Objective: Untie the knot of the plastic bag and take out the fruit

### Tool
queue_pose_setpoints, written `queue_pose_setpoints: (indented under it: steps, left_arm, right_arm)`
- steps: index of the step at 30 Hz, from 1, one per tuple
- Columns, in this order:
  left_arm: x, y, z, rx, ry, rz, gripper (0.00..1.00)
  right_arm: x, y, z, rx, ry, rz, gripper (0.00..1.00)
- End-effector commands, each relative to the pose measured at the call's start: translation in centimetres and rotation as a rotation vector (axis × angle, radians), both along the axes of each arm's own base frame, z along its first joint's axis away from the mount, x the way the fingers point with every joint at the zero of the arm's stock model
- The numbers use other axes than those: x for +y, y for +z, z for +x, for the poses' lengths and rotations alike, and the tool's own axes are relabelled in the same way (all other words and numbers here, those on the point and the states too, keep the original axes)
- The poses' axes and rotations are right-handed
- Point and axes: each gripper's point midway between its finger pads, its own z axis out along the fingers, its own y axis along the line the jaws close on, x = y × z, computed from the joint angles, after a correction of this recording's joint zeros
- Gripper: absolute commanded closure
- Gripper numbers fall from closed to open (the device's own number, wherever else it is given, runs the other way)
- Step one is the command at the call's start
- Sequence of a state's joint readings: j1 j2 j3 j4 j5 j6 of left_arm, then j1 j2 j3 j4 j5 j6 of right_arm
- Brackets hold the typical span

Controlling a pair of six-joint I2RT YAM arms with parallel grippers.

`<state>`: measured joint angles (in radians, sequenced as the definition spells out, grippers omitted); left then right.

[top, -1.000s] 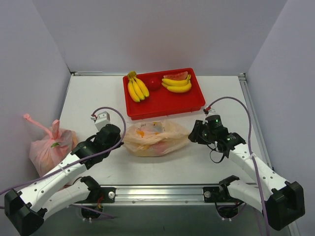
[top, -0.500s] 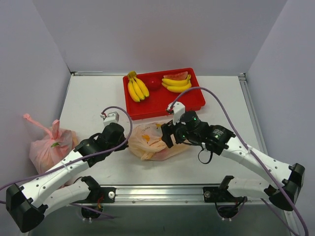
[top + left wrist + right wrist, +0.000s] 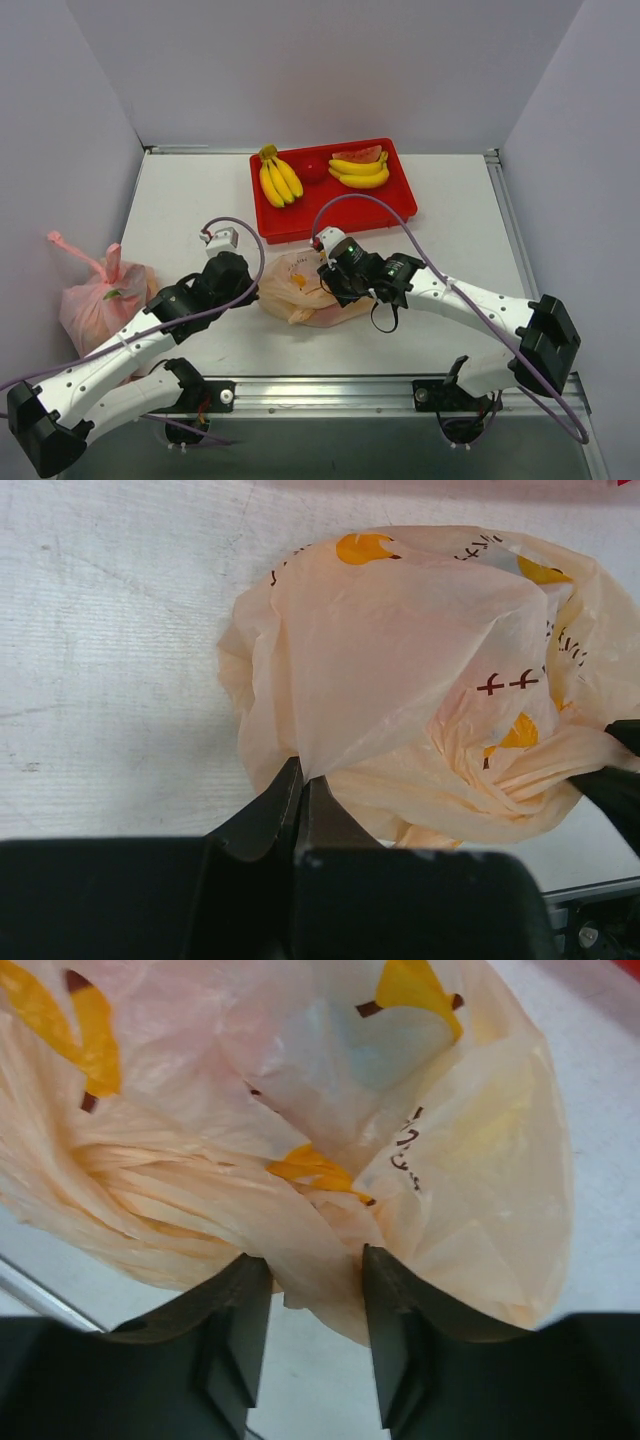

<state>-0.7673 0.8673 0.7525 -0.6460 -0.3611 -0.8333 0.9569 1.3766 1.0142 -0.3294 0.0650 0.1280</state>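
Just in front of the red tray (image 3: 395, 212): the plastic bag (image 3: 300, 290) is lying slumped on the table.
Left gripper (image 3: 300, 778): jaws are pinching the bag's near film, anchoring it.
Right gripper (image 3: 312, 1272): jaws are standing spread around a gathered fold, likely seeking the knot.
Knot: not distinguishable among the folds.
Fruit: hidden by the film.

The plastic bag (image 3: 420, 680) is pale peach-orange and translucent, printed with yellow-orange shapes and small dark brown marks. The tray (image 3: 385, 210) is bright red and holds yellow bananas (image 3: 279, 180) and a red, green-rinded watermelon slice (image 3: 360, 155). A pinker-red bag (image 3: 95, 300) lies on the white table (image 3: 180, 200); both grippers' fingers are black
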Motion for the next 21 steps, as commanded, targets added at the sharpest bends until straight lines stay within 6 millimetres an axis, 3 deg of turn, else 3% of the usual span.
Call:
queue_pose_setpoints:
  steps: [1,5,6,7,9,11,12,14,18,20,21]
  left_arm:
    - [0.8,1.6,0.4,-0.05,0.028,0.015,1.0]
    - [2.4,1.1,0.1,-0.042,0.064,0.067,1.0]
    - [2.7,1.0,0.1,-0.042,0.07,0.072,1.0]
    - [2.9,1.1,0.1,-0.044,0.074,0.076,1.0]
    - [3.3,1.0,0.0,-0.04,0.08,0.088,1.0]
    - [3.5,1.1,0.1,-0.038,0.084,0.103,1.0]
    - [3.6,1.0,0.2,-0.03,0.088,0.111,1.0]
    - [3.5,0.8,0.3,-0.019,0.086,0.118,1.0]
    - [2.4,1.5,1.1,-0.015,0.063,0.114,1.0]
    - [1.5,3.2,2.0,-0.05,0.036,0.105,1.0]
    - [1.0,3.3,2.3,-0.045,0.018,0.111,0.93]
  right_arm:
    - [-3.5,-0.6,1.6,-0.045,-0.156,-0.068,0.66]
    - [-8.0,0.5,3.9,-0.088,-0.39,-0.029,0.83]
    - [-9.2,1.5,4.2,-0.116,-0.451,0.005,0.93]
    - [-10.4,1.1,4.2,-0.101,-0.532,0.036,0.96]
    - [-13.2,2.5,5.0,-0.128,-0.677,0.12,1.0]
    - [-14.6,2.3,4.8,-0.117,-0.781,0.189,1.0]
    - [-15.4,3.1,4.8,-0.136,-0.824,0.245,1.0]
    - [-14.7,3.5,4.6,-0.127,-0.817,0.335,1.0]
    - [-11.7,5.9,4.3,-0.098,-0.718,0.523,1.0]
    - [-10.3,7.2,4.3,-0.087,-0.671,0.6,1.0]
    - [-9.7,8.3,4.6,-0.097,-0.66,0.655,1.0]
